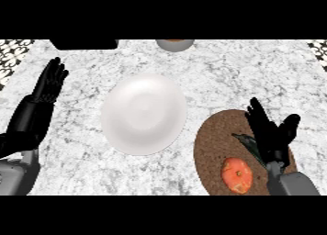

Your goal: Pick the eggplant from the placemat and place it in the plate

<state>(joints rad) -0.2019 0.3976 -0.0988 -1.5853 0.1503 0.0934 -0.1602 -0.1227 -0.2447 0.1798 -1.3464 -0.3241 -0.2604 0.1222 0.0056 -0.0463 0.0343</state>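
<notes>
A white plate [143, 114] lies in the middle of the marble counter. To its right is a round brown placemat [214, 137]. On the mat lies a dark eggplant [248, 143] with a greenish stem end; most of it is hidden under my right hand [269, 135]. That hand is over the eggplant with fingers straight and thumb spread to the right, open. My left hand [39, 104] rests at the left edge, open, fingers pointing up, well away from the plate.
An orange-red round fruit [237, 175] sits on the placemat's near part, just left of my right forearm. A black object [83, 44] and a small round vessel [175, 44] stand at the counter's far edge.
</notes>
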